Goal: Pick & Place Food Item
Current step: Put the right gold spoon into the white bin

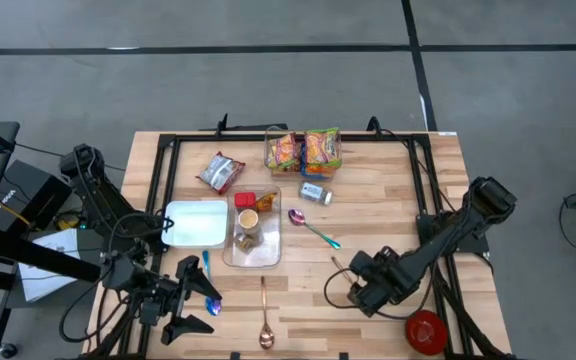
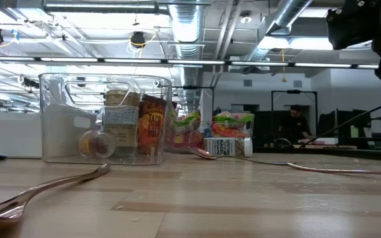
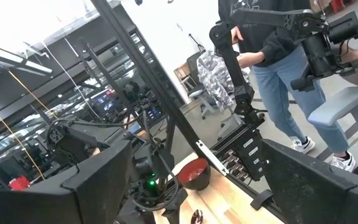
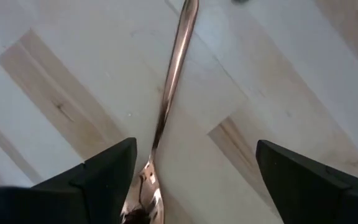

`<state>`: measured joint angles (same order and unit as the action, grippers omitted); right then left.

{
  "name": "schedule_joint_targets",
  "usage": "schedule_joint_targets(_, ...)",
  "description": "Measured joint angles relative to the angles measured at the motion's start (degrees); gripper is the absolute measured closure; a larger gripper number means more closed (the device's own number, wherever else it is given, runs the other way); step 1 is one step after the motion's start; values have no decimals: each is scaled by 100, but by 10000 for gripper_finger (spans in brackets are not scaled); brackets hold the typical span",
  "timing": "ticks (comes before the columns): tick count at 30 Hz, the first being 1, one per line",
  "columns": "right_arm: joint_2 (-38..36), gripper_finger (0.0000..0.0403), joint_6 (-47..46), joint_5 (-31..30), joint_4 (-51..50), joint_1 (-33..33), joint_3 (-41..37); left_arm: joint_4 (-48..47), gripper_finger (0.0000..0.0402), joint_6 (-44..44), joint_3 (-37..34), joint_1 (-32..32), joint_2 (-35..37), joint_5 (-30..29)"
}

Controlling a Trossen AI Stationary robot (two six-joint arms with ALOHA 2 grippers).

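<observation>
Pale striped wood for the table (image 1: pixel 388 190); red, the bowl (image 1: pixel 425 330); copper, the spoon (image 1: pixel 265 318); white, the tray (image 1: pixel 196 222); orange-green, the snack packets (image 1: pixel 303 150).

Readable text: "TACO" can be made out in the low view.
Jar (image 2: pixel 120 129) in the clear container (image 2: pixel 65 99): white label with fine print, too small to read.
Dark packet (image 2: pixel 152 127) beside that jar: orange lettering, "TACO".
Small capped jar lying on the table (image 2: pixel 243 198): printed label, words not legible.
Colourful snack bags (image 1: pixel 303 151): busy print, no word can be told.
Silver pouch (image 1: pixel 220 172): red mark, unreadable.
</observation>
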<state>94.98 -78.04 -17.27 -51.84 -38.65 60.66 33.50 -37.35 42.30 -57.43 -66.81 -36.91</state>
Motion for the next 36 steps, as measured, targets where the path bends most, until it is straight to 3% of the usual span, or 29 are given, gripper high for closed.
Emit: schedule_joint_targets(36, 0, 79, 157, -703, 61, 59, 0, -1, 60, 11, 0, 1, 0, 0)
